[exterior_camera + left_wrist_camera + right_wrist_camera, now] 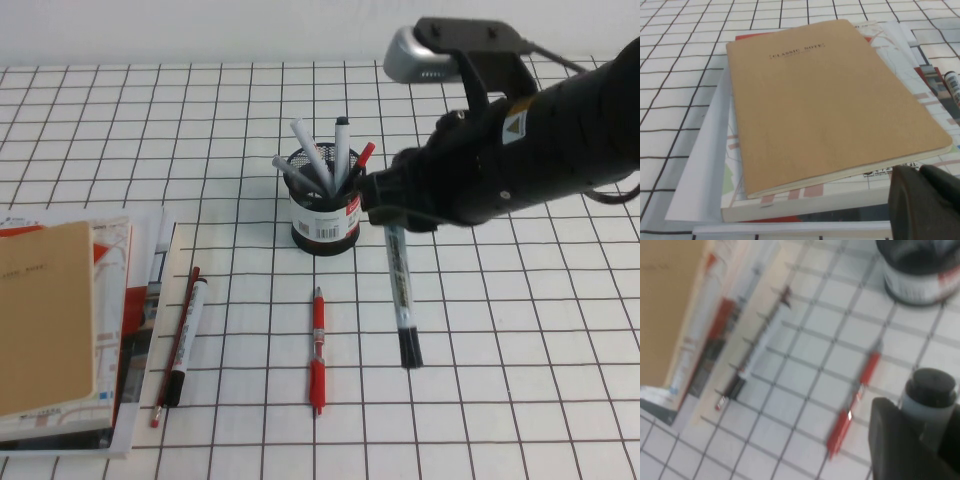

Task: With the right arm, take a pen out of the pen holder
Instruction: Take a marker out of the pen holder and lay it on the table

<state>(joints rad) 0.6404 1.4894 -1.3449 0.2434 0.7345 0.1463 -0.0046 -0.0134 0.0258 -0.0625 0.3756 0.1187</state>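
A white tablecloth [520, 400] ruled in black squares covers the table. The black mesh pen holder [325, 225] stands mid-table with several pens in it. Just to its right, the right gripper [393, 218] has its fingers closed on the upper end of a grey marker pen [402, 290], which hangs black end down, clear of the holder. The pen looks light and stiff, with a smooth plastic barrel — pinched by one end it could swivel, so a hold nearer mid-barrel would seem steadier. The left gripper [922, 200] sits beside the tan notebook [825, 100] — whether it is open or closed cannot be told.
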